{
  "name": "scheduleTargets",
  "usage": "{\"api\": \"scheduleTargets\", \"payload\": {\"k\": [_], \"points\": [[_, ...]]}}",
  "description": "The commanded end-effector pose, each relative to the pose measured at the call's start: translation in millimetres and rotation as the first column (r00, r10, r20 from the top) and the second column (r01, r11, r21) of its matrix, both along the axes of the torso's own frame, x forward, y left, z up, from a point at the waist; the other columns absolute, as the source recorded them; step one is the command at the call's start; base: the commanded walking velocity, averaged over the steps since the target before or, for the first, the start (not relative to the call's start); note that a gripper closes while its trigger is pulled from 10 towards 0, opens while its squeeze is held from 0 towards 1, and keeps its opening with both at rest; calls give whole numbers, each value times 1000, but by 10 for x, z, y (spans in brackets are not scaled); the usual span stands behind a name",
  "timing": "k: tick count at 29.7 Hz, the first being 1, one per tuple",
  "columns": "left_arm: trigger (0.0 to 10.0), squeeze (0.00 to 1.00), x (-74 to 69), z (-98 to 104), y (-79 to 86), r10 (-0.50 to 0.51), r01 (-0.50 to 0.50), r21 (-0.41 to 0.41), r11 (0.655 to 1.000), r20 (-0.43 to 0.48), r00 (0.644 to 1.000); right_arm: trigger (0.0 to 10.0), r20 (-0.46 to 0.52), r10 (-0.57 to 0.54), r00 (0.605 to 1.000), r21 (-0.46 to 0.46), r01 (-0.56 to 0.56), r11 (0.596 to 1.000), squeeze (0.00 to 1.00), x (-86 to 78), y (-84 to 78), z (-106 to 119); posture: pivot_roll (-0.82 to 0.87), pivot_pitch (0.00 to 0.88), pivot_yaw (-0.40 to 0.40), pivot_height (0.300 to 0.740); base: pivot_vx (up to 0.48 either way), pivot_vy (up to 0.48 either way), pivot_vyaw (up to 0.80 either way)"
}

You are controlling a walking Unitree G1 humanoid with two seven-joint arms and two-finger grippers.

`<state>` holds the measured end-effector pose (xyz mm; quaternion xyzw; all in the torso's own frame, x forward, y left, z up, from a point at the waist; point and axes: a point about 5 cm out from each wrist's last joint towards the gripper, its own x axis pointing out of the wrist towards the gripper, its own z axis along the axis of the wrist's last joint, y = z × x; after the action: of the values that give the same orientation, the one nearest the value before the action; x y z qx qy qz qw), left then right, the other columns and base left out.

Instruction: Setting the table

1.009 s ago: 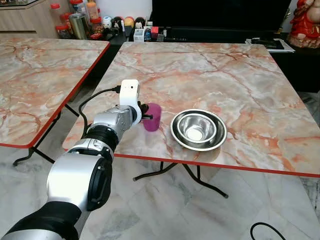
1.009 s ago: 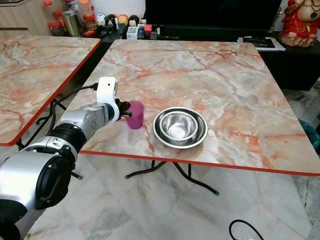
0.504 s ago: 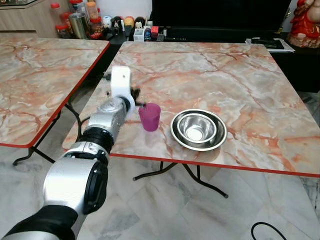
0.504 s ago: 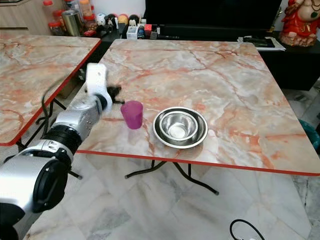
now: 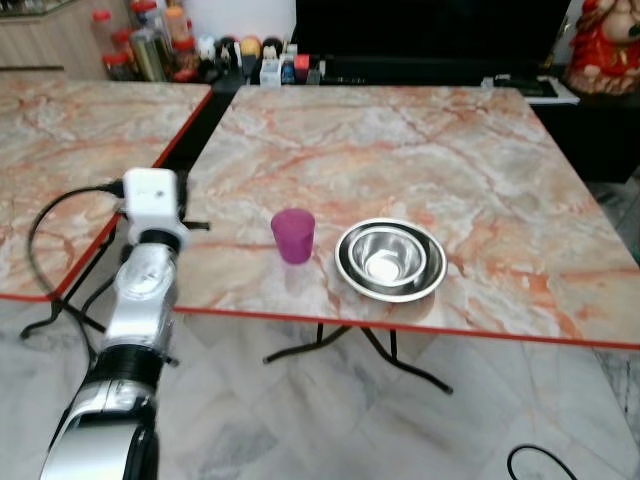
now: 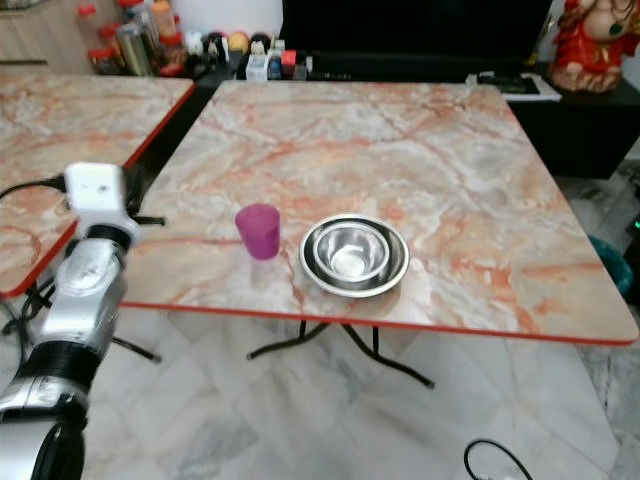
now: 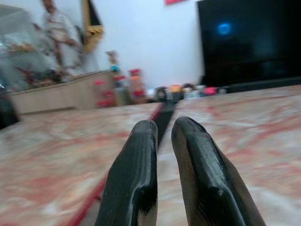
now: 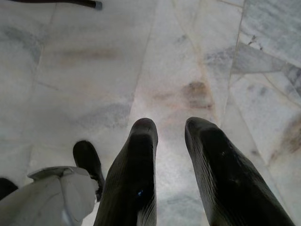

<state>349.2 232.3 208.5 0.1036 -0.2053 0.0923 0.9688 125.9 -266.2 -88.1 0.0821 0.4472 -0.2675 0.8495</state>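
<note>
A purple cup (image 5: pixel 293 236) stands upright near the front edge of the marble table (image 5: pixel 400 140). Just right of it sit two nested steel bowls (image 5: pixel 391 261). My left gripper (image 5: pixel 197 227) hovers at the table's left edge, about a hand's width left of the cup and clear of it. In the left wrist view that left gripper (image 7: pixel 164 125) has its black fingers nearly together with nothing between them. My right gripper (image 8: pixel 171 125) hangs above the tiled floor, fingers a little apart and empty.
A second marble table (image 5: pixel 60 150) stands to the left across a narrow gap. Bottles and jars (image 5: pixel 150 45) line the back shelf, with a red figurine (image 5: pixel 600 50) at the back right. A black cable (image 5: pixel 530 462) lies on the floor at the front right.
My left gripper has let go of the purple cup and drawn back left to the table's edge. The cup stays standing beside the bowls. The camera has shifted slightly.
</note>
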Motion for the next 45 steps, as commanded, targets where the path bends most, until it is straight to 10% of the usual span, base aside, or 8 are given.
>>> {"api": "scheduleTargets", "payload": {"k": [1,12,23,33,42,45], "points": [[10000,0,-122,-2,82,49,-50,37,998,28,998,10000,-7,-11,1000,-3,11,1000,0,-47,-14,-10,28,73,-13,740,0,0,0],[10000,0,-664,-959,491,213,-222,3,975,-297,931,10000,-14,2,1000,-9,-2,1000,0,-67,-16,-14,30,61,-15,740,0,0,0],[10000,0,-1188,-2098,605,97,-312,-130,941,-782,616,10000,-27,11,1000,6,-11,1000,0,-83,3,-29,24,58,-12,740,0,0,0],[10000,0,-1355,-2496,394,-33,-316,-182,931,-905,425,10000,-31,2,1000,34,-1,999,0,-68,18,-34,-4,74,-21,740,0,0,0],[10000,0,-1408,-2593,329,-70,-328,-199,923,-928,366,10000,-17,11,1000,67,-10,998,0,-43,31,-32,-23,70,-27,740,0,0,0],[10000,0,-1507,-2673,298,-55,-316,-153,937,-953,297,10000,-7,4,1000,78,-3,997,0,-32,29,-28,-32,78,-27,740,0,0,0]]}}
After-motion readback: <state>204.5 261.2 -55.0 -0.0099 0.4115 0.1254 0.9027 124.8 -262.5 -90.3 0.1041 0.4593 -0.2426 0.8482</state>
